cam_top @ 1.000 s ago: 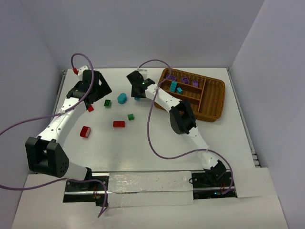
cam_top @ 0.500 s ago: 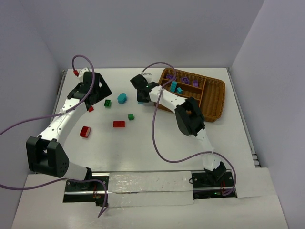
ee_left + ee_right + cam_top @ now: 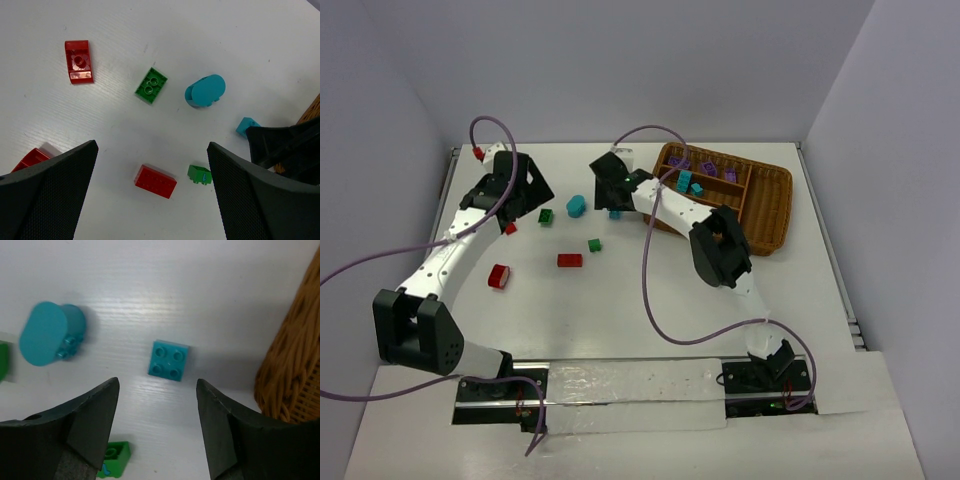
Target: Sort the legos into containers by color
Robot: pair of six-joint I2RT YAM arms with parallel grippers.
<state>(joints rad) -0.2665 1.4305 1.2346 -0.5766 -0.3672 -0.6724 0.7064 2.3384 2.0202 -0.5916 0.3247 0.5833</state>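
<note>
The wicker tray (image 3: 768, 208) stands at the back right, with purple bricks (image 3: 705, 168) in its far slot and teal bricks (image 3: 686, 183) in the slot beside it. My right gripper (image 3: 614, 197) (image 3: 157, 385) is open and hovers over a small teal square brick (image 3: 169, 360) (image 3: 616, 213), just left of the tray. A rounded teal brick (image 3: 576, 206) (image 3: 50, 334) lies further left. My left gripper (image 3: 525, 195) (image 3: 152, 146) is open and empty, high above a red brick (image 3: 155, 181) and a small green brick (image 3: 200, 174).
More bricks lie loose on the table: a green one (image 3: 546, 215) (image 3: 151, 85), a curved red one (image 3: 79, 61) (image 3: 510, 228), and a red one (image 3: 499, 276) at front left. The tray's woven wall (image 3: 295, 365) is close on the right gripper's right.
My right gripper has shifted slightly forward to above the teal square brick, and its elbow has swung right. The left arm has barely moved. Only the teal square brick has moved, slightly to the right.
</note>
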